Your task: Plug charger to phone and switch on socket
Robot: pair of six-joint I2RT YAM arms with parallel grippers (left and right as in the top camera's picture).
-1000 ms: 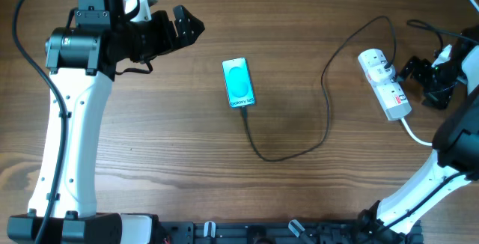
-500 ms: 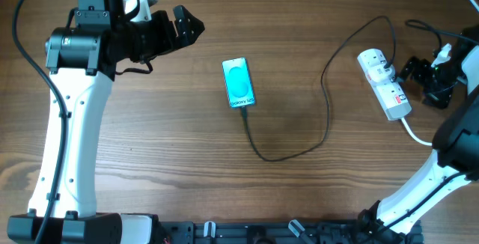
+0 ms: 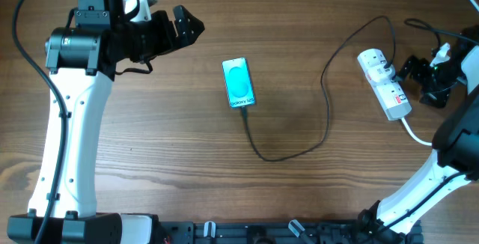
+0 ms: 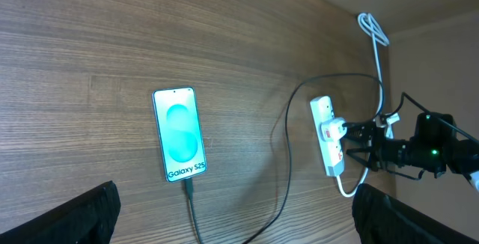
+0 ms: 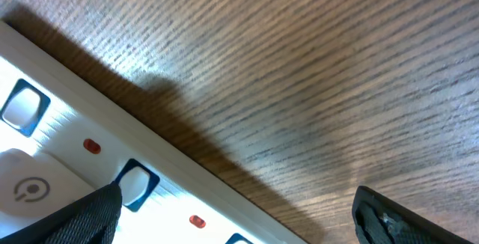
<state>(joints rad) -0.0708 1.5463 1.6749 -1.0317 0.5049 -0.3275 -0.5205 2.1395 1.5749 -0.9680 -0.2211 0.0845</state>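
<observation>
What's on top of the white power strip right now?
A white plug sits on the white elongated power strip, with a thin black cable leading off it. Whatever lies beneath the plug is covered.

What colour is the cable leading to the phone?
The charger is black, clearest in the overhead view.

One phone (image 3: 239, 83), one black charger cable (image 3: 327, 102), one white socket strip (image 3: 385, 84), two robot arms (image 3: 71, 124) (image 3: 419, 180), one wooden table (image 3: 150, 162)

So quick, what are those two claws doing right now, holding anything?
Left gripper: open, holding nothing.
Right gripper: open, holding nothing, beside the socket.
</observation>
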